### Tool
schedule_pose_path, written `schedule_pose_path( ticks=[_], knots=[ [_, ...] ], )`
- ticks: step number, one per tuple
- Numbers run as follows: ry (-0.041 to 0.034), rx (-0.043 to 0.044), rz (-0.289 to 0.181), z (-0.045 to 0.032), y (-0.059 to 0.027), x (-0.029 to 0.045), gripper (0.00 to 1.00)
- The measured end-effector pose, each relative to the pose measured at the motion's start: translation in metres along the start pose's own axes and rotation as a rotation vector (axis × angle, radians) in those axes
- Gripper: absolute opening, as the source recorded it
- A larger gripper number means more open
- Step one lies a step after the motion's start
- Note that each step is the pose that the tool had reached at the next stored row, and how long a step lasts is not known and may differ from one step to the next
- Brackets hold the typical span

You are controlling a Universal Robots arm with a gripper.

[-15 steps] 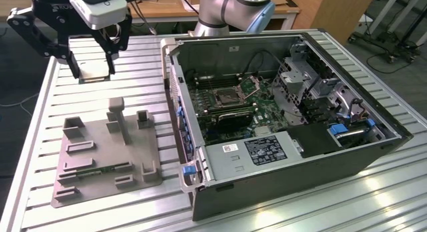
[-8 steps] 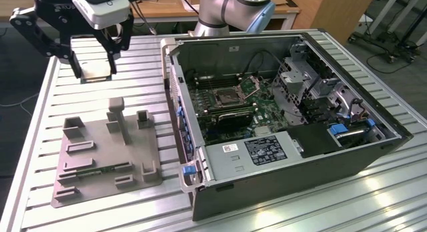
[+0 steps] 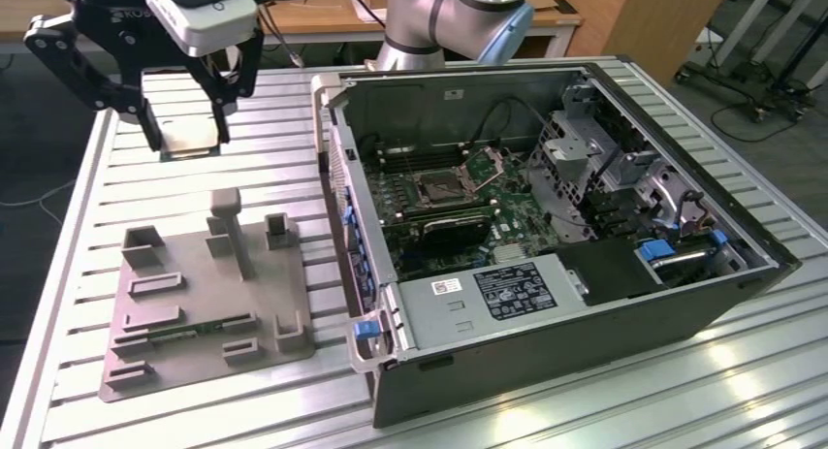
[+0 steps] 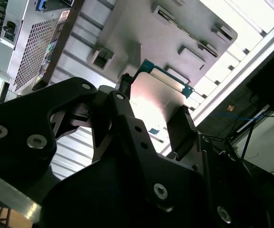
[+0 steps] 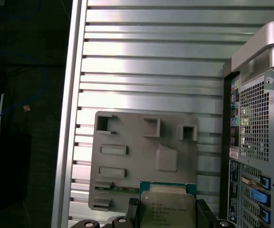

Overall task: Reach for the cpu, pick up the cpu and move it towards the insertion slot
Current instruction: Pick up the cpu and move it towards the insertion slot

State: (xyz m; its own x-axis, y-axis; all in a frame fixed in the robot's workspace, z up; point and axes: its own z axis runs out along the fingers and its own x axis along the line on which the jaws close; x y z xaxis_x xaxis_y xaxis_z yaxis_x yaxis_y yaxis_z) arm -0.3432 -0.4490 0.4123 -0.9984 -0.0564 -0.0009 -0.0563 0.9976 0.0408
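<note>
- The cpu [image 5: 167, 205] is silver with a blue-green edge.
- The gripper [image 3: 190, 143] is black.
- The tray [image 3: 181, 362] is plain grey.
- The table [image 3: 155, 189] is shiny silver with long stripes.
- The computer case [image 3: 544, 371] is dark grey with blue clips [image 3: 365, 329].

One cpu [image 5: 167, 209] is being counted, and one gripper [image 3: 188, 129]. One tray [image 3: 194, 304] is being counted on one table [image 3: 194, 192], and one case [image 3: 518, 371], with one slot [image 3: 437, 185] being seen inside it.

Grey plastic tray [image 3: 194, 357] on slatted metal table [image 3: 194, 177], open computer case [image 3: 544, 371] just beside, toward the exterior view's right.
</note>
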Motion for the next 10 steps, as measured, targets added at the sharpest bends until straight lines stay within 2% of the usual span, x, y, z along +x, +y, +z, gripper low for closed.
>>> schedule_pose_path(
  ticks=[10],
  knots=[
    [0.0000,0.0000,0.000,0.0000,-0.0002,-0.0032,0.55]
  ],
)
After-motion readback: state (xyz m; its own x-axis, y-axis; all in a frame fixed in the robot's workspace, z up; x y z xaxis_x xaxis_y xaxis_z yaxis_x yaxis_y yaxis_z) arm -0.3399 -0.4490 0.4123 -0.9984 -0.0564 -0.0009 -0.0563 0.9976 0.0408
